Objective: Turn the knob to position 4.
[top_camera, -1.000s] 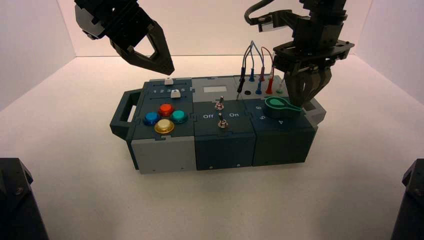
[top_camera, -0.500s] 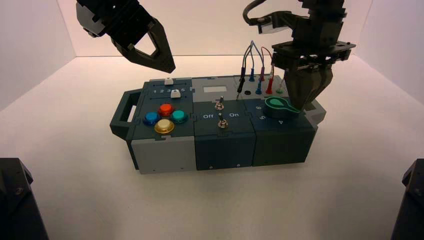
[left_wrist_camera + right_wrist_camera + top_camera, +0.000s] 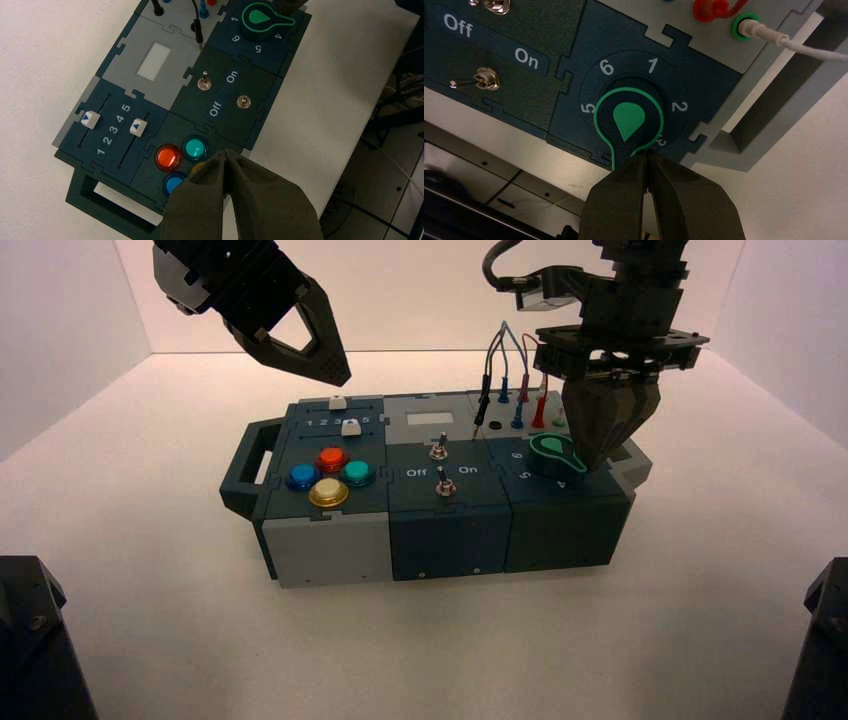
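The green teardrop knob [image 3: 547, 450] sits on the box's right block; it also shows in the right wrist view [image 3: 628, 120] and the left wrist view [image 3: 260, 18]. My right gripper [image 3: 590, 466] is shut, with its tips [image 3: 647, 154] resting on the knob's pointer arm. In the left wrist view the pointer lies just beside the white 4 [image 3: 278, 36], on the side away from the 5. The 4 also shows in the high view [image 3: 562, 483]. My left gripper [image 3: 335, 375] is shut and empty, held high above the box's left end [image 3: 225, 154].
Two metal toggles [image 3: 440, 465] stand by the Off/On lettering in the middle block. Coloured dome buttons [image 3: 330, 475] and two sliders [image 3: 345, 415] are on the left block. Plugged wires [image 3: 510, 375] rise just behind the knob, close to my right gripper.
My right gripper moved left and toward the box's front, pushing the knob's pointer from pointing right round toward the 4. The left arm barely moved.
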`<state>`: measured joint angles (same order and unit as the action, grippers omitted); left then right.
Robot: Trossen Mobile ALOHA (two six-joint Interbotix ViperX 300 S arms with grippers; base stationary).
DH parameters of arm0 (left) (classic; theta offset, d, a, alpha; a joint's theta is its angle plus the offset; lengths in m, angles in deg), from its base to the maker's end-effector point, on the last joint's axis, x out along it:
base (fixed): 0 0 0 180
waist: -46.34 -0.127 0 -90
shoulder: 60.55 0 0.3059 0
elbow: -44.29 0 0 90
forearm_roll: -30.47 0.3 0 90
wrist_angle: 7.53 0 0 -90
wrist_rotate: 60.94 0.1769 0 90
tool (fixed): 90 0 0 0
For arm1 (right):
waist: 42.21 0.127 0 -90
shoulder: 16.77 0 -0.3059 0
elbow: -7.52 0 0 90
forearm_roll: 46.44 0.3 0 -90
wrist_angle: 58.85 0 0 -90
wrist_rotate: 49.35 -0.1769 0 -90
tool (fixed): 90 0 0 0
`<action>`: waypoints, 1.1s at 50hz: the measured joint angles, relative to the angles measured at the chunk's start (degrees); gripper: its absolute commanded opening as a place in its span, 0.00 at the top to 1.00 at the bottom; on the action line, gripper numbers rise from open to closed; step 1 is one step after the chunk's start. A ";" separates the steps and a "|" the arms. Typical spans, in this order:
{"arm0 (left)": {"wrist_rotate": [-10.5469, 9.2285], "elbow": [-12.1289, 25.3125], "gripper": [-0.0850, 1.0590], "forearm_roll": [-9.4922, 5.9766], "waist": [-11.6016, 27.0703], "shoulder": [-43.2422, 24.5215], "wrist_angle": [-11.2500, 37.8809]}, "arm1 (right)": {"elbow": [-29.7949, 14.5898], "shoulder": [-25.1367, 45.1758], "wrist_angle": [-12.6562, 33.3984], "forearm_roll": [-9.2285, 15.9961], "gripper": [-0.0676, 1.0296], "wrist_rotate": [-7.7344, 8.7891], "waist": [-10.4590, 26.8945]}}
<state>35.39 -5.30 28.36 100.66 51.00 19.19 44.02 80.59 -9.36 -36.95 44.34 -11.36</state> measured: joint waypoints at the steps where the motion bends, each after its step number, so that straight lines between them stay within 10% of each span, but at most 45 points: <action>1: 0.00 0.00 0.95 0.00 0.00 0.00 0.00 | 0.09 0.00 0.00 0.26 0.96 0.00 0.00; 55: 0.00 0.00 0.95 -0.09 0.00 0.09 0.18 | 1.41 0.00 0.00 3.34 0.96 -0.53 0.00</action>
<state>35.39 -5.30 28.27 100.66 51.09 19.36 45.43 80.59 -9.36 -33.61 43.81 -11.36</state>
